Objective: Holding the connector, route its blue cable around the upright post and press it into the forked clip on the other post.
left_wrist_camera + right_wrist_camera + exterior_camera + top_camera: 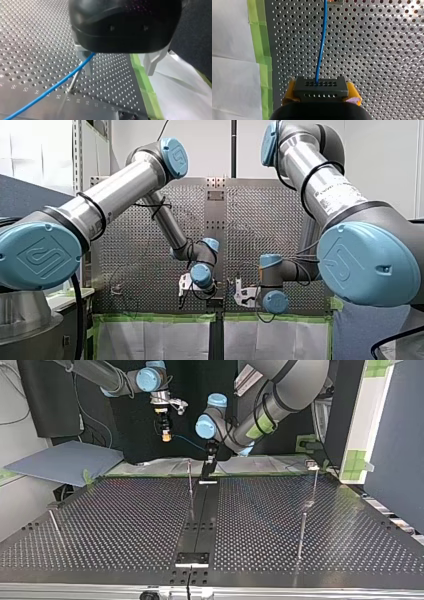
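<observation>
My right gripper (320,96), with yellow pads, is shut on the black connector (320,87). The blue cable (321,50) leaves the connector's face and runs ahead over the perforated plate. In the top view that gripper (166,435) hangs above the table's far edge, and the cable (190,442) slopes down to my left gripper (207,474). In the left wrist view my left gripper (120,72) is open, its metal fingers (86,65) wide apart. There the cable (50,90) passes beside one finger, over a thin upright post (74,82). A post with a clip (313,467) stands at the top view's right.
More thin posts (301,535) (55,526) rise from the perforated table (125,525). A dark centre strip (197,520) runs across it. Green tape (145,87) and white sheeting (180,95) line the table's edge near the grippers.
</observation>
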Action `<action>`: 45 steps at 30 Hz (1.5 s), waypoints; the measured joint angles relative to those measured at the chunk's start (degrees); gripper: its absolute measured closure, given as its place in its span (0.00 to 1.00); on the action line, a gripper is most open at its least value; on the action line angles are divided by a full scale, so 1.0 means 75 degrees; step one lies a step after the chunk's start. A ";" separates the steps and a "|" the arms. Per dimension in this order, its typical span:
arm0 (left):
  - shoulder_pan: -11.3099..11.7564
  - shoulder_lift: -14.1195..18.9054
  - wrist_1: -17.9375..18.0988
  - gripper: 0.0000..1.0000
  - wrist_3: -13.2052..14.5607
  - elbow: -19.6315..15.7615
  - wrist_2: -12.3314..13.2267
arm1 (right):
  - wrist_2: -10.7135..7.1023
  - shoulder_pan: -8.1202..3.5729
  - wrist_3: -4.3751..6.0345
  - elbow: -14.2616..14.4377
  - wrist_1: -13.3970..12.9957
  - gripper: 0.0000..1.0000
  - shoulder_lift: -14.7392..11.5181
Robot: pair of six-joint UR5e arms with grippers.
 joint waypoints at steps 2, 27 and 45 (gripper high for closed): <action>-0.0015 0.0000 0.0022 0.00 -0.0031 -0.0033 -0.0018 | -0.0028 -0.0001 0.0002 -0.0013 0.0011 1.00 0.0000; -0.0107 0.0000 0.0369 0.00 0.0109 -0.0232 -0.0601 | -0.0322 -0.0003 -0.0005 -0.0051 0.0041 1.00 0.0000; -0.0104 0.0001 0.0459 0.00 0.0406 -0.0233 -0.0814 | -0.0364 -0.0003 -0.0016 -0.0051 0.0041 1.00 0.0001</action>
